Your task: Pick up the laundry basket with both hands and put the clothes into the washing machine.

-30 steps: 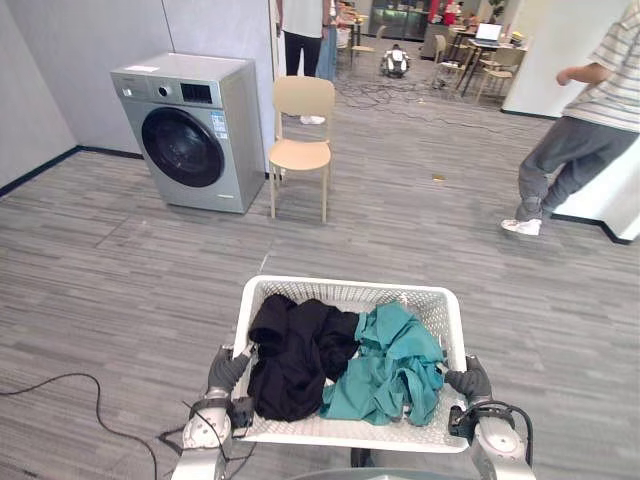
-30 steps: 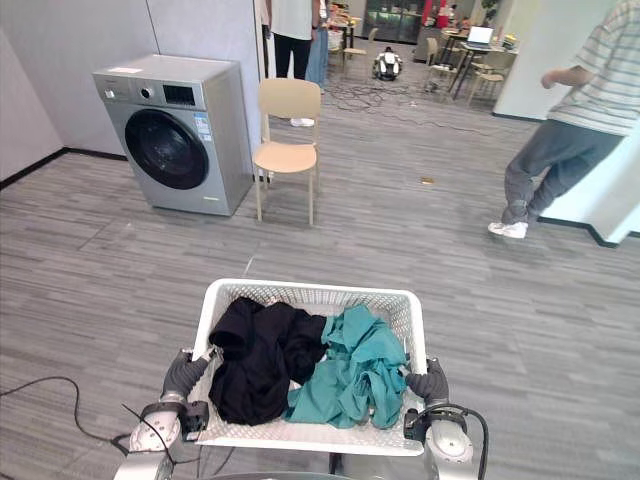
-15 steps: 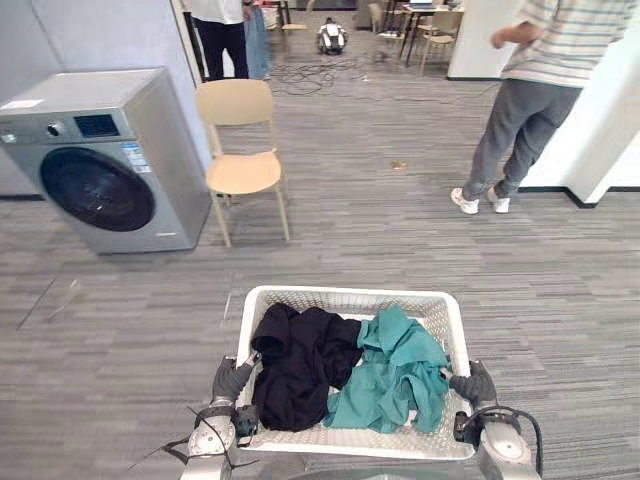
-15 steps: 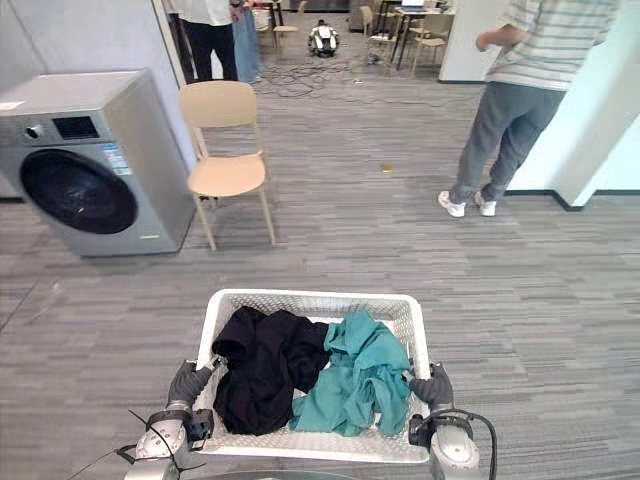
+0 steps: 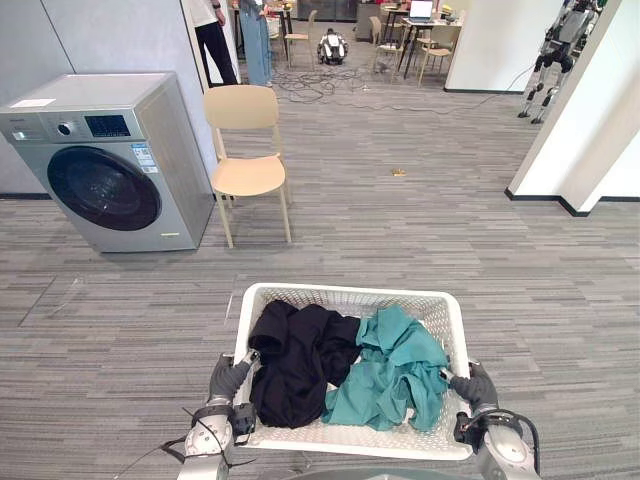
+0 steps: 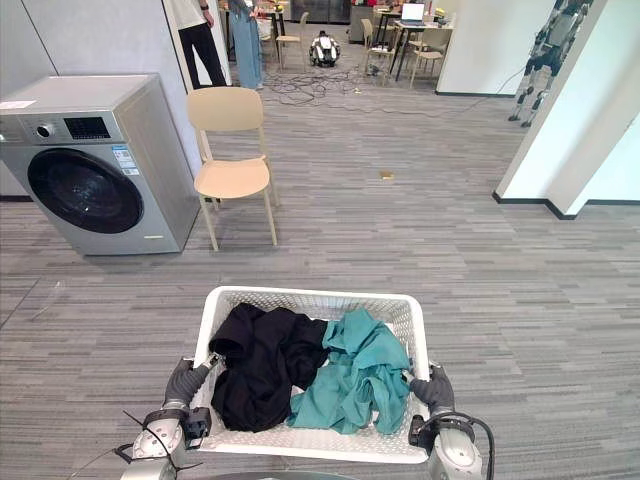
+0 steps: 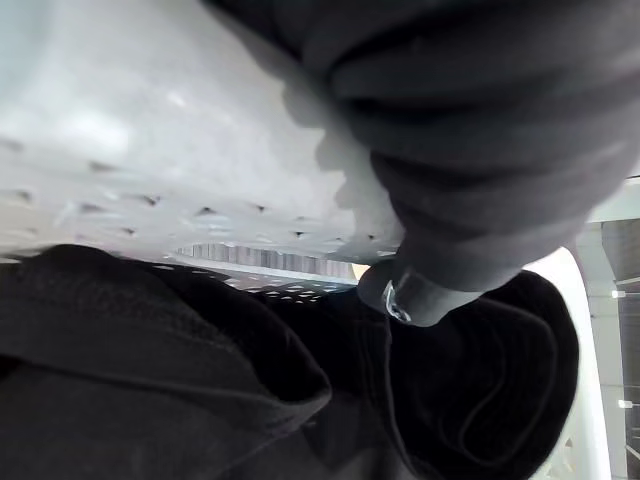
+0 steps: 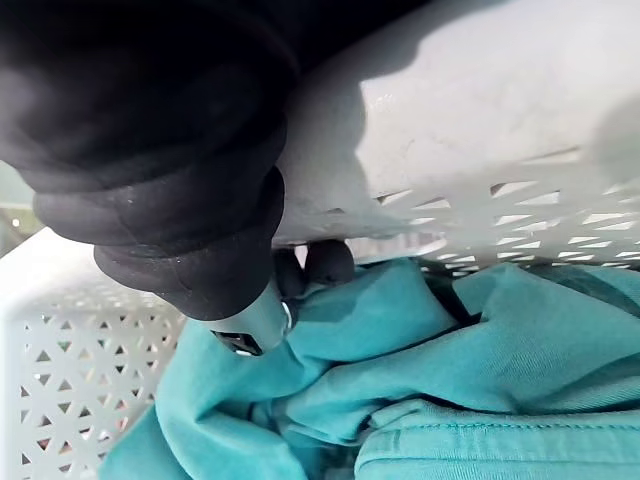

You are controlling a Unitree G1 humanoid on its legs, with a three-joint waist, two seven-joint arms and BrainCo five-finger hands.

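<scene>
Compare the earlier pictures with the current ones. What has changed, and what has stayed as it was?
The person in the striped top at the right has walked out of view. The camera swung, so the washing machine and chair only appear shifted. The left hand and right hand still grip the laundry basket; the black garment and teal garment lie as before.

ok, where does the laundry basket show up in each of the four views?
Left eye view: laundry basket low centre.
Right eye view: laundry basket low centre, slightly left.
Left wrist view: its perforated wall, gripped by the left hand.
Right wrist view: its wall, gripped by the right hand.
Shared landmark: the clothes inside, with the black garment at the left hand and the teal garment at the right hand.
</scene>
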